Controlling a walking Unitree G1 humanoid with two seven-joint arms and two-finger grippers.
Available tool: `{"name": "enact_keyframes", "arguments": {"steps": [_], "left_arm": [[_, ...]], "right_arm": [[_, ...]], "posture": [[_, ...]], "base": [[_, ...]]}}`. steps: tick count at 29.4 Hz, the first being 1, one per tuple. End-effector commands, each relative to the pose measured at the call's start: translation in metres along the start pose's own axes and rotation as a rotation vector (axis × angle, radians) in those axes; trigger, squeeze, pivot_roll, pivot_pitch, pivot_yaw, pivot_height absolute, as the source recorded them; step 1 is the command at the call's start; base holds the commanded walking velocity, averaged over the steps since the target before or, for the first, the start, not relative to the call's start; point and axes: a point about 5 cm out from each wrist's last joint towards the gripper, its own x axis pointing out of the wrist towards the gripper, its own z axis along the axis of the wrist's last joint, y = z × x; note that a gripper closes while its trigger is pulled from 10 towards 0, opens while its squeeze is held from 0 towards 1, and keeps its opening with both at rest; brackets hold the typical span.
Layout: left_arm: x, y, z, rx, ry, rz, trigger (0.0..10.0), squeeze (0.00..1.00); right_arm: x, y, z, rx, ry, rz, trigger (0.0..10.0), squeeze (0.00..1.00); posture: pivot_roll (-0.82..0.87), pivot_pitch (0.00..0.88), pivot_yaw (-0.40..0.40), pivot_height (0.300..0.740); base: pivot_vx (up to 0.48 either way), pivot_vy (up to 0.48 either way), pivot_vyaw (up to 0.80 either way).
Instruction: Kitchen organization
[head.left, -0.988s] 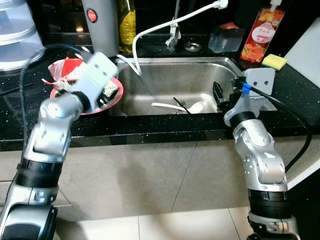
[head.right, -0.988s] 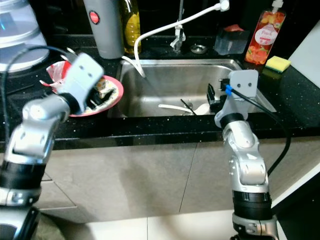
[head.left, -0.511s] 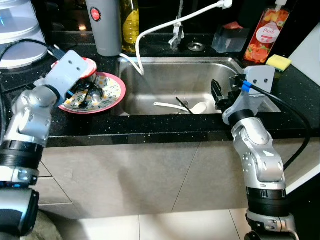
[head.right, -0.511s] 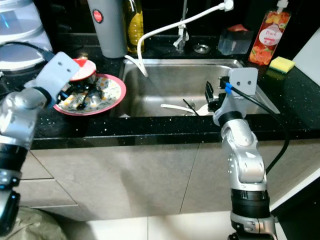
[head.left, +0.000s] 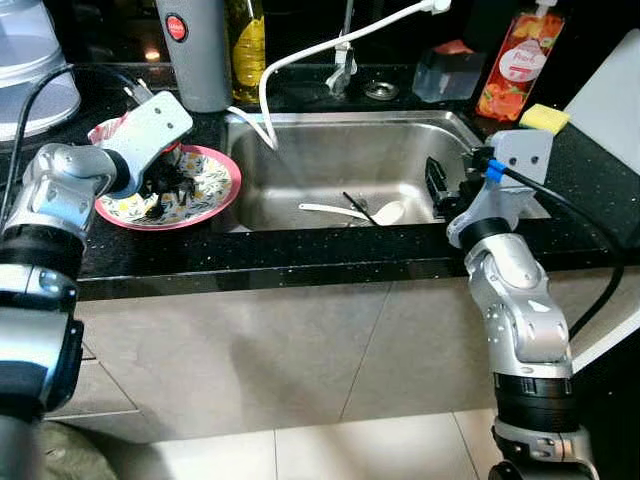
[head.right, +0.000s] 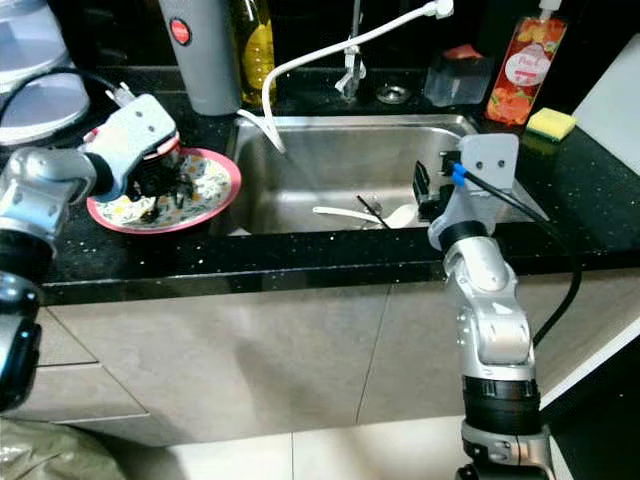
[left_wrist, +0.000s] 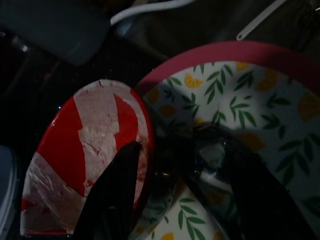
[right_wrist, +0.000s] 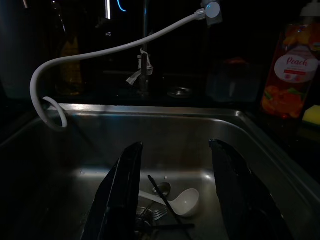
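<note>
Your left pincer (left_wrist: 175, 165) hangs spread over the pink-rimmed, lemon-patterned plate (head.left: 215, 165) on the black desk, straddling the edge of a red-and-white bowl (left_wrist: 82, 150), with black utensils beside it; I judge clearing that plate is in hand, so close on the bowl next. Your right pincer (right_wrist: 175, 190) waits released above the white spoon (right_wrist: 182, 199) in the steel sink (head.left: 340, 150). The bottle (right_wrist: 292, 70) beyond reads "Peach".
</note>
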Motion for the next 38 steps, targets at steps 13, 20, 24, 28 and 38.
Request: {"name": "enact_keyframes", "arguments": {"steps": [13,20,24,28,38], "left_arm": [[-0.004,0.008,-0.032,-0.048,0.134,0.064,0.0,0.0],[-0.005,0.012,-0.029,-0.037,0.105,0.101,0.0,0.0],[-0.005,0.016,-0.022,0.016,0.077,0.157,0.0,0.0],[-0.008,0.029,-0.009,0.134,0.086,0.314,1.8,0.0],[0.001,0.017,0.079,0.197,-0.31,0.275,10.0,0.0]], "right_arm": [[-0.002,-0.003,0.001,0.008,-0.01,-0.007,10.0,0.0],[-0.002,-0.001,0.003,0.017,-0.023,-0.002,10.0,0.0],[-0.003,-0.002,0.003,0.017,-0.023,-0.005,10.0,0.0],[-0.005,-0.002,0.003,0.019,-0.021,-0.009,10.0,0.0],[-0.005,-0.003,0.005,0.039,-0.035,-0.014,10.0,0.0]], "posture": [[0.02,0.02,-0.035,0.74],[0.02,0.019,-0.035,0.74],[0.02,0.023,-0.029,0.74],[0.01,0.026,-0.025,0.74],[0.01,0.023,-0.022,0.74]], "base": [[0.0,0.0,0.0],[0.0,0.0,0.0],[0.0,0.0,0.0],[0.0,0.0,0.0],[0.0,0.0,0.0]]}}
